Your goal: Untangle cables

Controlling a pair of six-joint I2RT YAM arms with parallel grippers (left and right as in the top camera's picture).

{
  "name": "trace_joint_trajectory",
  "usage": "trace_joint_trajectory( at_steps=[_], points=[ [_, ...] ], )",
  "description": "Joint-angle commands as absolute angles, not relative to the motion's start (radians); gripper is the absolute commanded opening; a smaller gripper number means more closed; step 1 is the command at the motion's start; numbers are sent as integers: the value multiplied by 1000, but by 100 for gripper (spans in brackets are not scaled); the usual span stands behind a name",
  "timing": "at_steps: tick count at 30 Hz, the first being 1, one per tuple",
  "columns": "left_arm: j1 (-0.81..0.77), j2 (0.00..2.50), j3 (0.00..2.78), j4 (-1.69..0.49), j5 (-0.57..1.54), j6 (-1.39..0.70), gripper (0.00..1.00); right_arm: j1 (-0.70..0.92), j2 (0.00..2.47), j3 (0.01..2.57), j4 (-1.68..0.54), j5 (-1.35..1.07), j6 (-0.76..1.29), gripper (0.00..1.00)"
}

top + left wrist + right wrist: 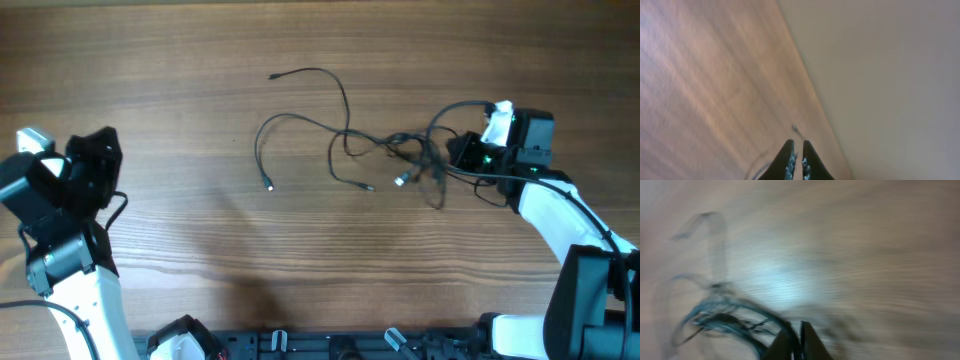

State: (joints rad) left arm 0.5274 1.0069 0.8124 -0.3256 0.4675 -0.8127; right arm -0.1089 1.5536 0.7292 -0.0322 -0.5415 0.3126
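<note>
The cables (345, 135) are thin black wires lying spread over the middle of the wooden table (200, 270). Their knotted part (418, 158) sits right of centre, and two small plug ends (268, 185) lie on the wood. My right gripper (462, 152) is at the knot's right side. In the blurred right wrist view its fingers (799, 330) are shut on a cable strand (725, 317) that runs in from the left. My left gripper (95, 155) is far left, away from the cables. Its fingers (796, 147) are shut and empty above the wood.
A loop of cable (455, 110) arches up beside the right gripper. The table's far edge (810, 95) and a tiny plug end (795, 128) show in the left wrist view. The arm bases and a black rail (330, 345) line the near edge.
</note>
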Motion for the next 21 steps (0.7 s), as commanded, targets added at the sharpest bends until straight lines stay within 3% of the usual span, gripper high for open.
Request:
trace_joint_trajectory(
  at_steps=[1,5,8,10,11,13,14,18,21],
  points=[
    [445,1011,826,-370,464,-793,9,-14,1515,726,41,-936,330,5],
    [323,1048,826,-371,463,-792,14,192,1501,726,98,-867,340,5],
    [245,1088,826,-372,463,-792,18,348,1501,726,105,-595,345,7],
    [212,1111,826,-379,464,-792,20,382,1501,726,105,-490,381,23],
    [198,1122,826,-387,464,-793,24,382,1499,726,105,-446,411,39],
    [168,1143,826,-415,464,-793,30,358,1486,726,104,-393,449,94],
    [149,1156,826,-435,464,-793,31,334,1472,726,104,-389,449,100],
    [68,1203,826,-466,464,-793,39,266,1411,726,103,-392,448,100],
    [-25,1242,826,-461,464,-793,50,239,1370,726,89,-385,448,100]
  ],
)
